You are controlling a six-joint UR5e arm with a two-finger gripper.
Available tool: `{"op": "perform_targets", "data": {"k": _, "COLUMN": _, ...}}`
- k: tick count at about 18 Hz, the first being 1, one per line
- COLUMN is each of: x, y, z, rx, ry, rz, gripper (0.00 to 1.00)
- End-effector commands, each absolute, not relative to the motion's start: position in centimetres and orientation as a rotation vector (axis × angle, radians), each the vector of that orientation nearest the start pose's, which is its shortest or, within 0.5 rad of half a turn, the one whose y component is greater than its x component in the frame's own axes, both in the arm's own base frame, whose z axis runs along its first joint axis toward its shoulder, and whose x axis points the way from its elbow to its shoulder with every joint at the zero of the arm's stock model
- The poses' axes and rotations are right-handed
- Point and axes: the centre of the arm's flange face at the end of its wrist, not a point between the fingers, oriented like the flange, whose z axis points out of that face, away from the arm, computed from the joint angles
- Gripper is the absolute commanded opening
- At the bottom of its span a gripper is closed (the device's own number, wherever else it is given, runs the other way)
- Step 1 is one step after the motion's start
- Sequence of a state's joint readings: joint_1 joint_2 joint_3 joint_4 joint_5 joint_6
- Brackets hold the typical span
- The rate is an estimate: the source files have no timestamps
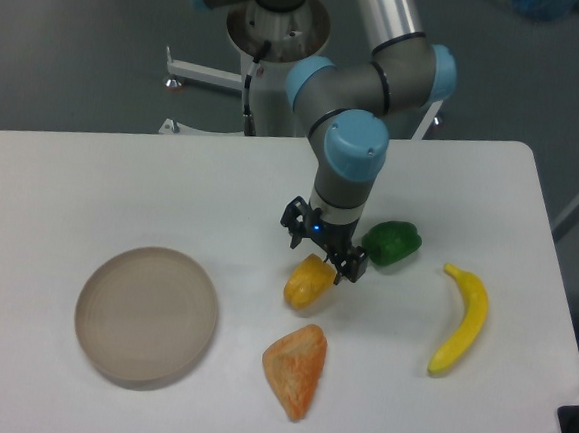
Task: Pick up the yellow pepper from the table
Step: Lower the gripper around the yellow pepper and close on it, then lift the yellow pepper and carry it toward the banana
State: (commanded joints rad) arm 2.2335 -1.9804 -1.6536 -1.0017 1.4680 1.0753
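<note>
Green pepper, banana, orange wedge, plate.

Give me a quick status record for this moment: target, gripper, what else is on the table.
target: yellow pepper, lying on the table, not lifted
gripper: gripper open, directly above the pepper's upper end
contact: cannot tell whether the fingers touch the pepper
right of target: green pepper, then banana
below target: orange wedge piece
left: round beige plate, nothing on it

One fixed camera looks down from the front across the table toward the arm's base.
</note>
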Motion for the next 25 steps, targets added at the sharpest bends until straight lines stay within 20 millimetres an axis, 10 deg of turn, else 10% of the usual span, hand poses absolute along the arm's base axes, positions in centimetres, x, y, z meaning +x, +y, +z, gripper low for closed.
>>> {"op": "perform_targets", "data": {"k": 14, "x": -27.0, "y": 58.1, "z": 25.8, "rx": -2.961, "ry": 0.652, "rz": -0.033, "gripper": 1.0}}
{"op": "perform_targets", "data": {"k": 18, "x": -27.1, "y": 58.4, "z": 26.2, "rx": -2.947, "ry": 0.672, "rz": -0.019, "gripper": 0.44}}
{"op": "perform_targets", "data": {"k": 25, "x": -28.2, "y": 58.9, "z": 28.3, "rx": -2.918, "ry": 0.685, "rz": 0.03, "gripper": 0.4}}
